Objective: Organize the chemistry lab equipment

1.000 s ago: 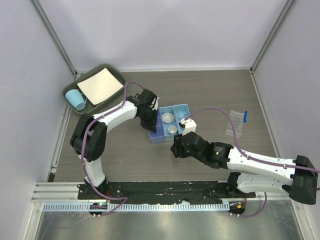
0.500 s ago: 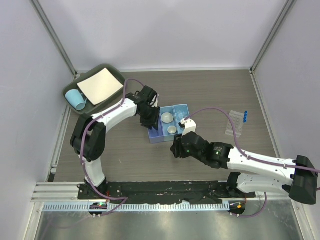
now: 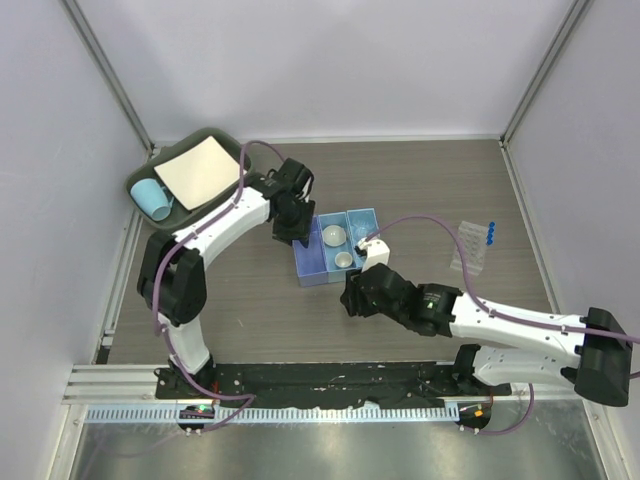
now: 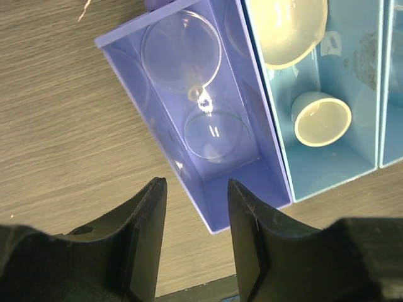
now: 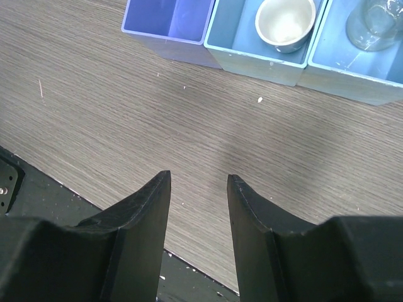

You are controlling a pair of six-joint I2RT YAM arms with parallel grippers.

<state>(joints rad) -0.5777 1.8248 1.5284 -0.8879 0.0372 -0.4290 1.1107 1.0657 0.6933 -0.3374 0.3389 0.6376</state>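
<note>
My left gripper [image 3: 296, 236] [image 4: 196, 185] hangs open over the far end of the box's purple compartment [image 4: 208, 94], nothing between its fingers. A clear funnel [image 4: 182, 52] and a second clear round piece [image 4: 216, 133] lie in that compartment. In the middle compartment are a whitish dish [image 3: 334, 235] [image 4: 291, 28] and a smaller whitish cup [image 3: 344, 259] [image 4: 321, 118] [image 5: 285, 21]. A clear flask [image 5: 376, 22] sits in the right compartment. The clear tube rack [image 3: 468, 255] with blue-capped tubes [image 3: 490, 233] lies at the right. My right gripper [image 3: 348, 300] [image 5: 198, 179] is open over bare table in front of the box.
The light-blue divided box [image 3: 322, 281] [image 5: 258, 63] stands mid-table. A dark green tray [image 3: 223, 141] at the back left holds a white sheet [image 3: 200, 172] and a light-blue cup [image 3: 152, 198]. A black base strip [image 5: 38, 189] runs along the near table edge.
My left gripper has opened, letting go of a clear piece into the purple compartment, and drawn back toward the rear left. The right arm has barely moved.
</note>
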